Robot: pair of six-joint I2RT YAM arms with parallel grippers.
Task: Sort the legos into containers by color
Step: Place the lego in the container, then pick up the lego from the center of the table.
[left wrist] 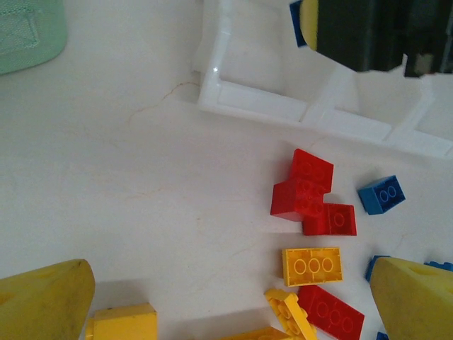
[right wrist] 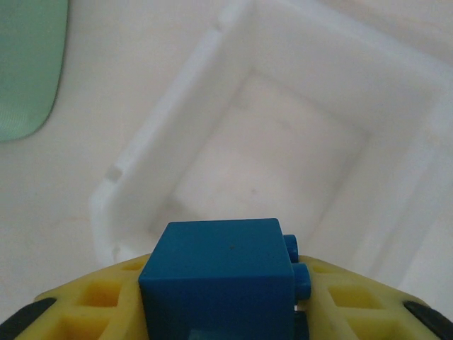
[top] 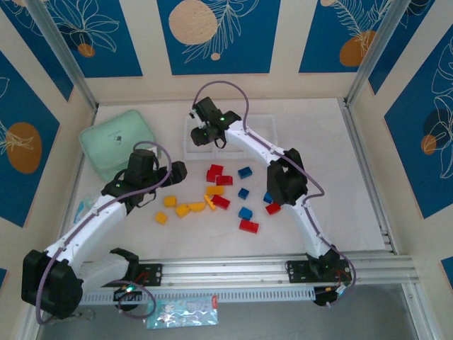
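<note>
- Bricks (top: pixel 214 172) seen from above: red, blue and yellow, loose in the desk's middle. The tray (top: pixel 265 120) sits near the far edge, and the mint box (top: pixel 117 145) is toward the far-left corner.
- Same view: the right tool (top: pixel 209 133) hangs over the tray's left end, likely to drop its load there. The left tool (top: pixel 170 176) hovers at the pile's left side.
- Left wrist: the left tool (left wrist: pixel 230 273) stands wide and holds nothing. A yellow brick (left wrist: pixel 311 265) lies between its fingers (left wrist: pixel 42 301), with red bricks (left wrist: pixel 304 191) just beyond. I judge it is placed for the next pick.
- Right wrist: the right tool (right wrist: pixel 226 304) is pinched narrow on a blue brick (right wrist: pixel 219 276). It holds the brick above the end compartment (right wrist: pixel 141 156) nearest the mint box, so a release should land it inside.
</note>
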